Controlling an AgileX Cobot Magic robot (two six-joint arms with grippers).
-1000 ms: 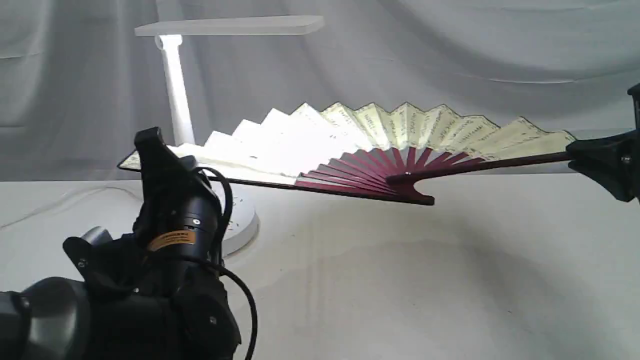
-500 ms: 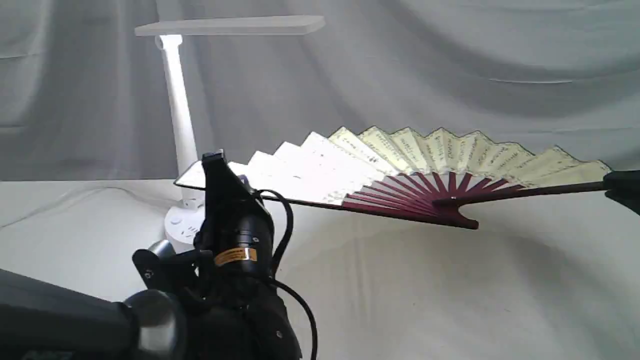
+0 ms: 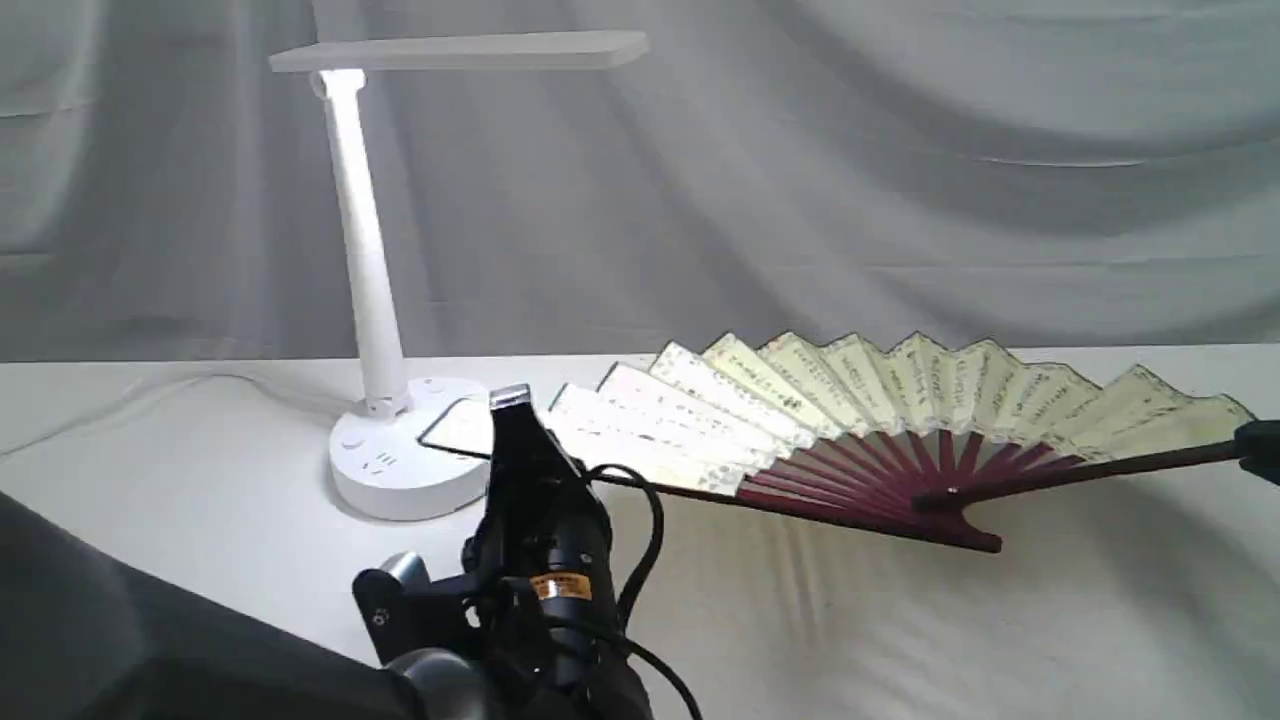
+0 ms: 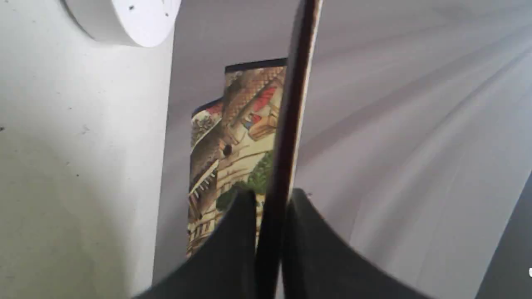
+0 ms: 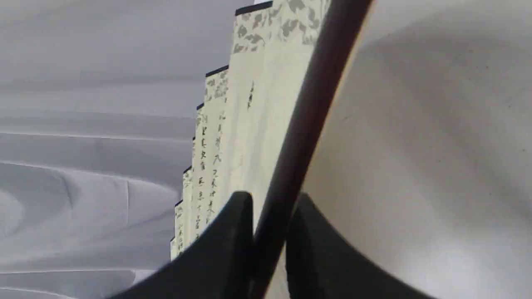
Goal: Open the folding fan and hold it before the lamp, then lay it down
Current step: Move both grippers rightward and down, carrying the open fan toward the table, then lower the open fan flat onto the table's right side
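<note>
- The fan (image 3: 880,420) is spread wide open and strung between my two arms, right of the lamp (image 3: 365,250) and low over the white table (image 3: 900,650).
- My left gripper (image 4: 272,195) is pinching the dark guard stick at the fan's left end. Both fingers are pressed flat on the wood, with the stick running out between them.
- My right gripper (image 5: 273,196) is doing the same on the guard at the right end. From the outside camera you only see a bit of it poking in at the right edge.
- The cream side with the black writing faces the outside camera, and the maroon ribs fan out from the pivot at the near right.
- The pivot end hangs lowest, really close to the table. I honestly can't tell if it's touching.
- The left tip of the fan sits in front of the lamp's round base in the outside view. My left wrist camera shows the base off to one side, not touching the stick.
- That same camera catches the back of the fan, which has a coloured painting with buildings and green trees.
- The lamp stands far left, its stem leaning a little and its flat head well above the fan.
- Grey cloth (image 3: 900,150) hangs behind everything.
</note>
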